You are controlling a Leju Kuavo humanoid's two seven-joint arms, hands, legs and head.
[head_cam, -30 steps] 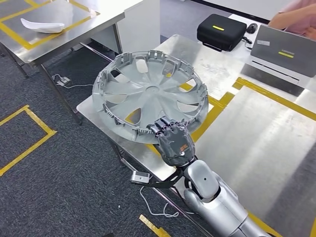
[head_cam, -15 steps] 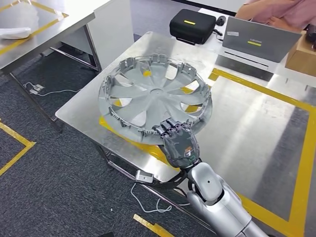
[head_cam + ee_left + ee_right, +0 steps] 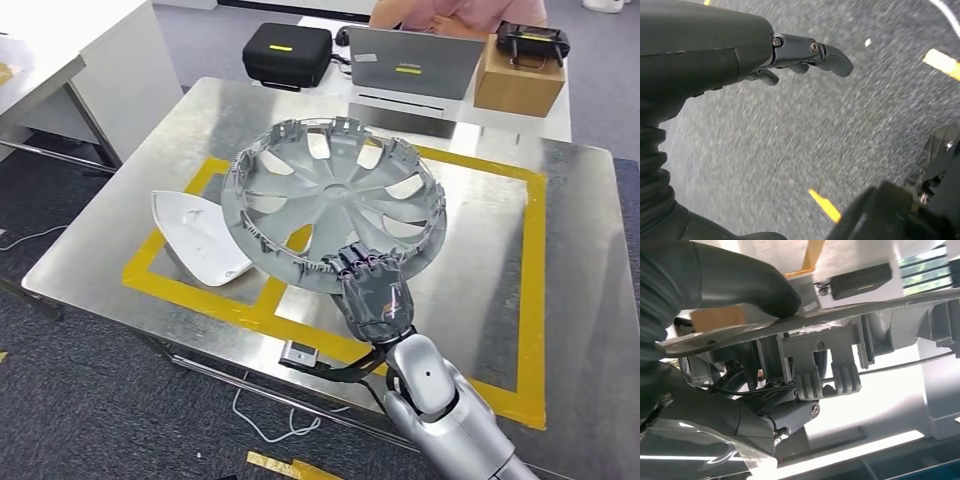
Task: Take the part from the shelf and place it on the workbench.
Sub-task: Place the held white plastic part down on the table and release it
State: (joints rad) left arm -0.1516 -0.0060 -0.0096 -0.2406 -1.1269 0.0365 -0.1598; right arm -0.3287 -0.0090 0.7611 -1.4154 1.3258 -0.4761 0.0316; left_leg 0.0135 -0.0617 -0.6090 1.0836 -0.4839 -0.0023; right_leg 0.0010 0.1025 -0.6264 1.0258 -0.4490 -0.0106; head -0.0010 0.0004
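Note:
The part is a large grey wheel cover (image 3: 336,200), held level just above the steel workbench (image 3: 106,235) and over its yellow-taped rectangle. My right hand (image 3: 373,290) grips the cover's near rim, fingers over the edge. In the right wrist view the thumb (image 3: 749,282) presses one face of the rim (image 3: 836,315) and dark fingers (image 3: 791,412) curl against the other, among the clips. My left hand (image 3: 753,50) hangs over dark carpet, fingers stretched out with nothing in them.
A white curved panel (image 3: 198,238) lies on the workbench left of the cover. At the far edge stand a black case (image 3: 285,52), a grey laptop-like box (image 3: 411,65) and a cardboard box (image 3: 519,82). A person sits beyond them. A white cabinet (image 3: 98,70) stands far left.
The whole picture has shifted as the camera turned toward the workbench; the white panel and the full taped rectangle came into view. My right hand keeps its grip on the cover's rim.

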